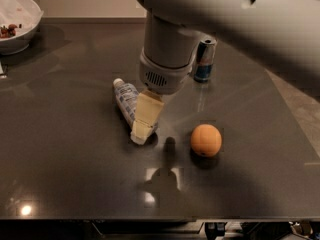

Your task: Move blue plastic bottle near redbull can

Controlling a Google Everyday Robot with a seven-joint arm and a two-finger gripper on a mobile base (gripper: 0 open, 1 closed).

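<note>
The blue plastic bottle lies on its side on the dark table, left of centre, white cap pointing to the far left. My gripper hangs from the big grey arm and covers the bottle's near end, its cream fingers well above the table surface. The redbull can stands upright at the back, right of the arm, partly hidden behind it. The can is well apart from the bottle.
An orange sits on the table to the right of my gripper. A white bowl with some food stands at the far left corner. The table's right edge runs diagonally at the right side.
</note>
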